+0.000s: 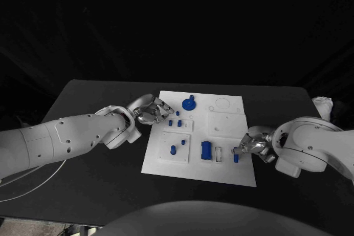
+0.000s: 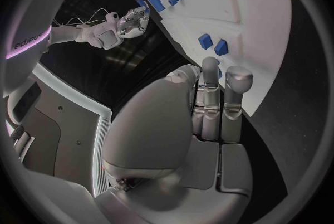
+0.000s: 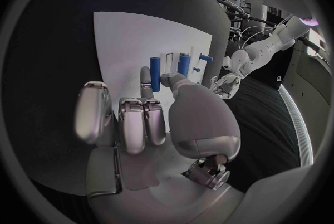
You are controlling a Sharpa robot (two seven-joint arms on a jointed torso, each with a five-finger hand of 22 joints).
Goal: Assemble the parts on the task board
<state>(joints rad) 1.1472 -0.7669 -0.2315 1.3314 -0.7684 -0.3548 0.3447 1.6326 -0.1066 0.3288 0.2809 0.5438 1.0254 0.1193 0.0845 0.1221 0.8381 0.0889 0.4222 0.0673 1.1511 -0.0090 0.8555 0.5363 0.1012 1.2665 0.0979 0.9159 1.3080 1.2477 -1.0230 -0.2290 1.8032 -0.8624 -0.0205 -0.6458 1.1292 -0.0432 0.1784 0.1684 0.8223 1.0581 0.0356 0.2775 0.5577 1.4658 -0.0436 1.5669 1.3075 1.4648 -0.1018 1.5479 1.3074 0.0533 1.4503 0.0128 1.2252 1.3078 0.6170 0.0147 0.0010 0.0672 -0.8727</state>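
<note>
The task board [image 1: 228, 167] lies mid-table [image 1: 96, 185], blue parts [image 1: 206, 150] scattered on it. My right hand [image 1: 249, 144] sits at its right edge, fingers [image 3: 145, 80] pinching a level blue bar [image 1: 236, 157], clearer from the right wrist. My left hand [image 1: 151, 110] hovers at the upper-left corner, fingers [image 2: 236, 90] curled, holding nothing.

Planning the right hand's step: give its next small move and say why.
Probably move the right hand left to bring the blue bar it pinches to the empty slot. The bar is held level above the task board near its right edge, beside the blue block, apparently not let go yet.
</note>
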